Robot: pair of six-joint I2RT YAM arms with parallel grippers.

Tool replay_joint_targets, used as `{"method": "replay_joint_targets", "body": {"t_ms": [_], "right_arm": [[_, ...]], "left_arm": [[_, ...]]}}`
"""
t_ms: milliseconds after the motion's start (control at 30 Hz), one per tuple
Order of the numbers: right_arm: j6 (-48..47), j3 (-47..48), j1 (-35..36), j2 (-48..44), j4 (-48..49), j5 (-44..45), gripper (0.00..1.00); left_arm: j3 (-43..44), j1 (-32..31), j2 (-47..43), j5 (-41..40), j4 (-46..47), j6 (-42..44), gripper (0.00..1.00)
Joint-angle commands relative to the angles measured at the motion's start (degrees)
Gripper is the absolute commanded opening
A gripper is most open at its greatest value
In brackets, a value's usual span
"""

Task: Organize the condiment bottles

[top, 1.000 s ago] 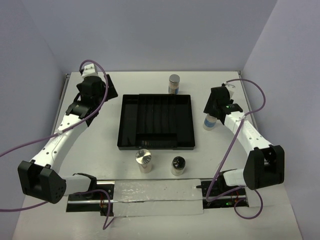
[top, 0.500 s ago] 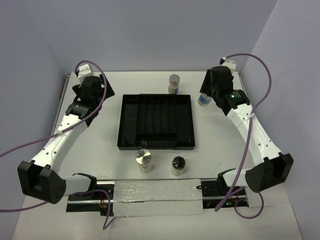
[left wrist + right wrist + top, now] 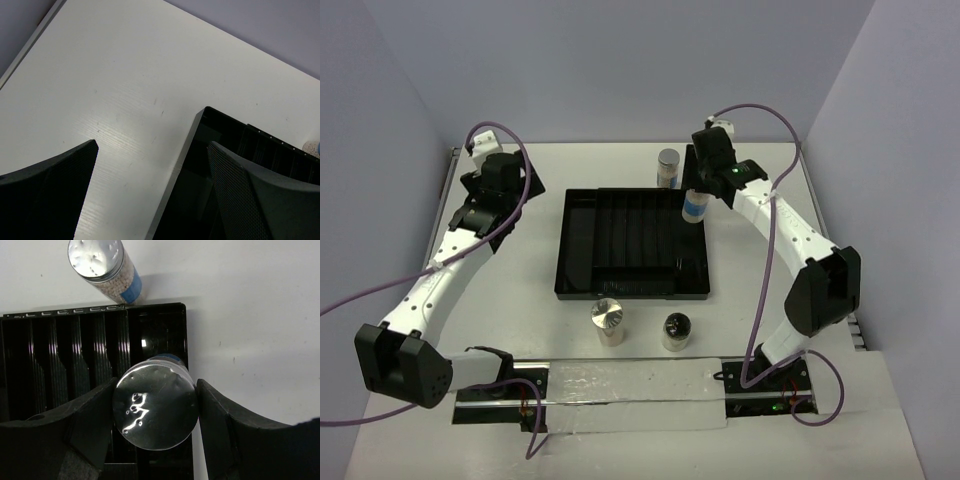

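My right gripper (image 3: 698,192) (image 3: 154,412) is shut on a blue-white labelled bottle (image 3: 695,207) with a silver lid (image 3: 154,410), holding it above the back right corner of the black divided tray (image 3: 582,250) (image 3: 50,345). A second bottle (image 3: 668,168) (image 3: 103,270) stands on the table just behind the tray. A silver-lidded bottle (image 3: 608,321) and a dark-lidded bottle (image 3: 677,330) stand in front of the tray. My left gripper (image 3: 478,215) (image 3: 150,190) is open and empty, over the table left of the tray's left edge (image 3: 175,170).
Walls close the table at the back and both sides. A clear strip (image 3: 630,392) lies along the near edge between the arm bases. The black shape at the back left is my left gripper.
My right gripper has carried the blue-white bottle from the table's right side back and then left, to above the tray's back right corner. The left arm has barely moved.
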Motion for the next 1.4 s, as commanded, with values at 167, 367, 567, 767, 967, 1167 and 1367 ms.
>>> {"method": "replay_joint_targets", "body": {"t_ms": [167,367,567,767,967,1167,1367], "right_arm": [[0.34,0.90,0.86,2.38,7.42,-0.78,0.31],[0.42,0.89,1.50,6.34,9.12,1.23,0.32],[1.36,-0.52,1.92,8.94,10.45,2.46,0.44],[1.00,0.35,2.34,9.72,9.93,2.54,0.89],[0.40,4.21,2.57,10.61,8.56,2.25,1.00],[-1.28,13.98,2.52,16.54,5.95,3.32,1.00],[-3.40,25.42,2.46,24.74,3.65,3.81,1.00]], "left_arm": [[2.49,0.62,-2.66,-0.66,-0.99,-1.30,0.99],[2.17,0.68,-2.19,-0.60,-1.26,-1.12,0.99],[1.98,0.71,-1.69,-0.40,-1.25,-0.72,0.99],[1.36,0.71,-1.44,-0.07,-1.24,-0.46,0.99],[1.15,0.71,-1.04,-0.34,-1.19,-0.02,0.99],[2.04,0.71,-0.23,-0.75,-2.10,0.58,0.99],[0.60,0.82,-1.17,-0.07,-0.36,0.40,0.99]]}}
